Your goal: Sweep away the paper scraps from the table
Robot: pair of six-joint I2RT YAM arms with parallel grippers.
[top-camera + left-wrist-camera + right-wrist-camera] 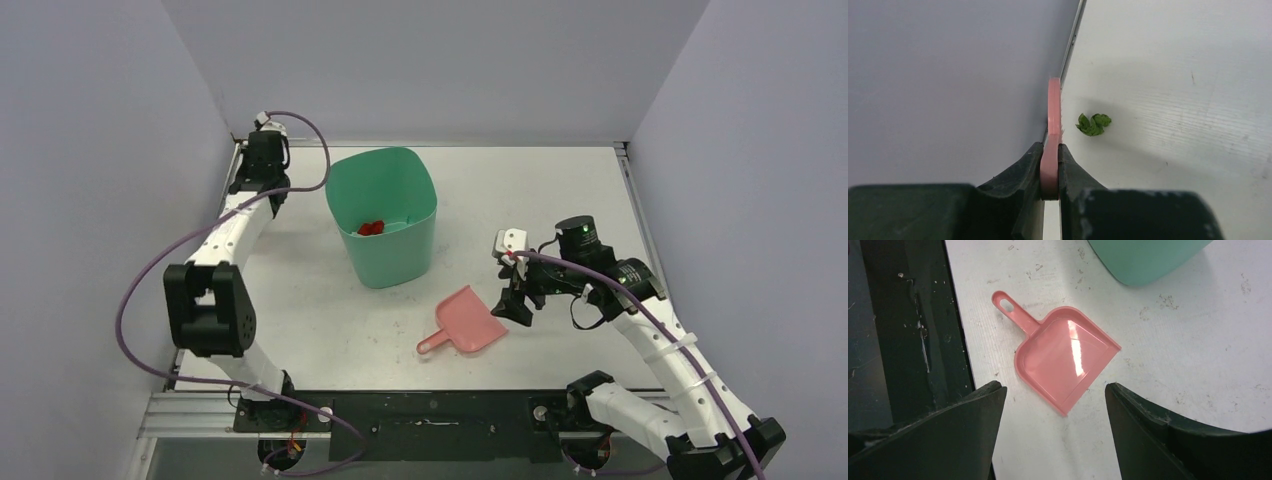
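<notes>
The left gripper (1050, 150) is clamped tight on a flat pink plastic brush (1053, 110). In the left wrist view you see the brush edge-on, running up the middle of the frame right along the line where the grey wall (948, 75) meets the metal edge of the white table (1173, 75). Just right of the bristles, near the centre of that frame, a crumpled olive green paper scrap (1093, 124) sits on the tabletop. It's well below the brush, so they don't touch. In the top view the left arm is stretched into the upper left corner of the table.

In the middle of the top view a tall teal plastic bin (385, 250) stands upright with a few red paper scraps (372, 228) lying at the bottom. Down and to the right of it, apart from the bin, a small pink plastic dustpan (468, 322) lies flat on the table, with its handle pointing to the lower left.

The right gripper (515, 300) hangs just right of the dustpan's open mouth, jaws spread wide and holding nothing. In the right wrist view the dustpan fills the centre, framed by the two dark fingers (963, 425) at the bottom corners. The bin peeks in at the top right and a dark metal base frame (903, 340) runs down the left side.
</notes>
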